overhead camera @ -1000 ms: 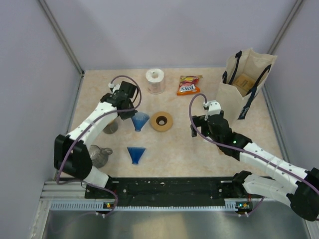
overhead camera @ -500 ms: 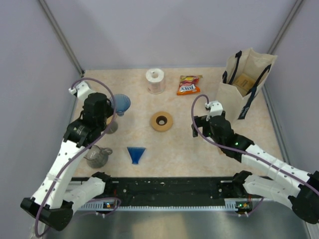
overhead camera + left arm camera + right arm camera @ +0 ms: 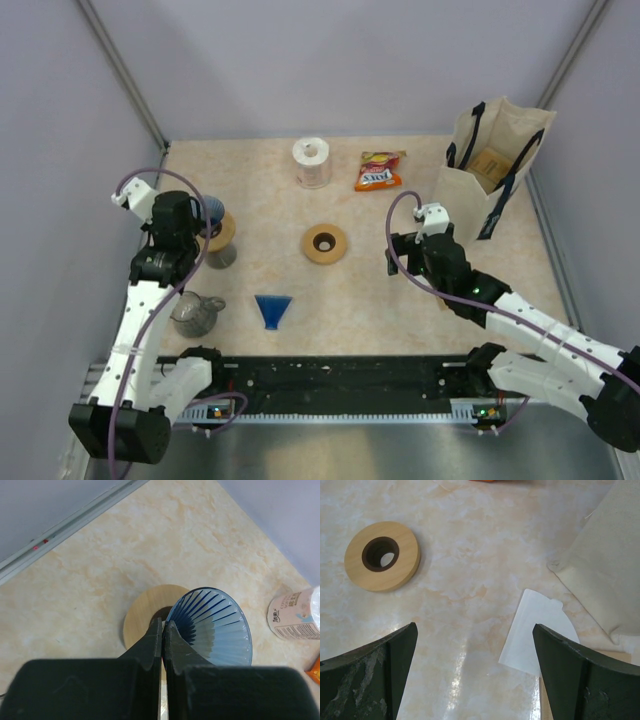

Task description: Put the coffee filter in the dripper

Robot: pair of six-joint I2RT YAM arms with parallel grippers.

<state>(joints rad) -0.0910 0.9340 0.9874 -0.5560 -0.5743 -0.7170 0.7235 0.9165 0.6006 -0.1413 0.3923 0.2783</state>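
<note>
Left gripper (image 3: 163,625) pinches a blue dripper's rim; the white paper coffee filter (image 3: 538,629) lies flat on the table.

Nearest, at the lower centre of the top view, a small solid blue cone (image 3: 272,308) lies on the beige marbled table (image 3: 360,300), with a clear glass jug (image 3: 197,313) to its left. The right gripper (image 3: 474,630) hangs with fingers spread wide and nothing between them; the filter shows at the lower right of its wrist view, near the cream canvas tote bag (image 3: 615,555). At middle left, the left fingers are closed on the translucent blue ribbed dripper (image 3: 212,627), over a wooden ring (image 3: 142,615). A second wooden ring (image 3: 324,243) lies mid-table. Farthest stand a white paper roll (image 3: 312,162) and an orange snack packet (image 3: 379,170).
</note>
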